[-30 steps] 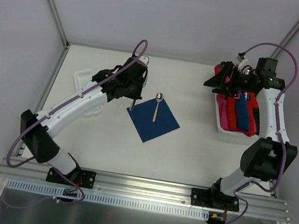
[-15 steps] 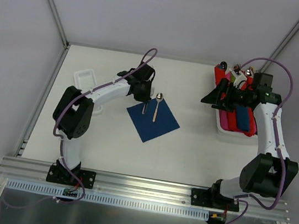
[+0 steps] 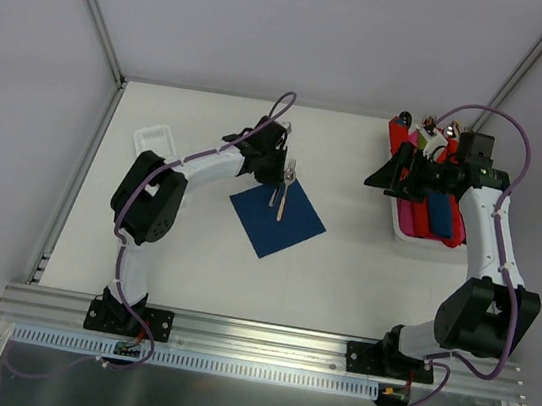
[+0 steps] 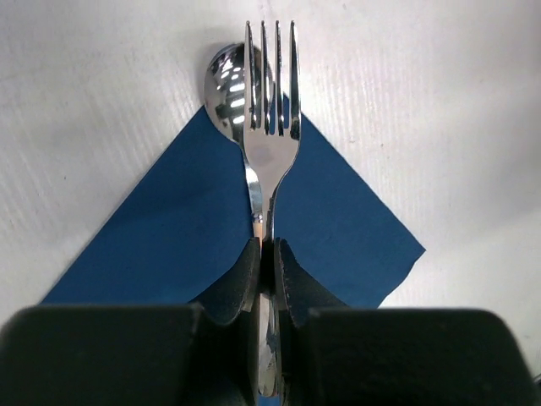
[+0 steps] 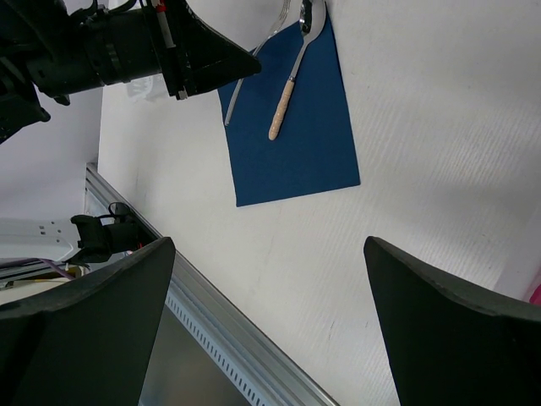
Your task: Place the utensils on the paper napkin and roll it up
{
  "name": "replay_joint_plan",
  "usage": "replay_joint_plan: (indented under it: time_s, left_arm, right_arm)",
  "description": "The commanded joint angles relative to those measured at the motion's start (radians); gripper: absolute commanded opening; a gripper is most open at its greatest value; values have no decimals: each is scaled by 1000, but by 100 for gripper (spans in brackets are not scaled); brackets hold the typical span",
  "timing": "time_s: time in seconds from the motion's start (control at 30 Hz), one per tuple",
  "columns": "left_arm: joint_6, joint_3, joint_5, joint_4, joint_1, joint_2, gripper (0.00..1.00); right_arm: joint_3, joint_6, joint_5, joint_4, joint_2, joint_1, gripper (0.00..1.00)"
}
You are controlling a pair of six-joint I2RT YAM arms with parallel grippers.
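Observation:
The dark blue paper napkin lies flat as a diamond on the white table. The spoon, tan-handled, rests on it with its shiny bowl over the far corner. My left gripper is shut on the fork and holds it just above the spoon, tines over the bowl. In the left wrist view the jaws pinch the fork's handle. My right gripper hangs open and holds nothing, to the right of the napkin beside the tray. From the right wrist I see the napkin, spoon and fork.
A white tray at the right holds red, pink and blue rolls. A small white basket stands at the left by the left arm. The aluminium rail runs along the near edge. Metal posts frame the back corners.
The left arm has swung right and carried the fork from the napkin's left corner to over the spoon. The right gripper shifted slightly at first, then stayed still and open.

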Motion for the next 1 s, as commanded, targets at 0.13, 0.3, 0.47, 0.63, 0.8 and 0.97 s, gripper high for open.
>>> replay_joint_plan:
  time_s: [0.13, 0.3, 0.47, 0.63, 0.8, 0.97]
  left_arm:
    - [68, -67, -2, 145, 0, -25, 0]
    - [58, -162, -49, 264, 0, -69, 0]
    - [75, -168, -76, 265, -14, -54, 0]
    - [61, -191, -88, 294, -17, -59, 0]
    - [43, -184, -87, 291, -17, -51, 0]
    - [28, -170, -76, 291, -17, -39, 0]
  right_arm:
    - [6, -2, 5, 15, -2, 2, 99]
    - [1, -1, 4, 15, 7, 2, 99]
    - [4, -1, -1, 15, 12, 2, 99]
    - [-8, -4, -1, 13, 9, 2, 99]
    - [-5, -2, -1, 15, 12, 2, 99]
    - [-5, -2, -1, 11, 18, 2, 99]
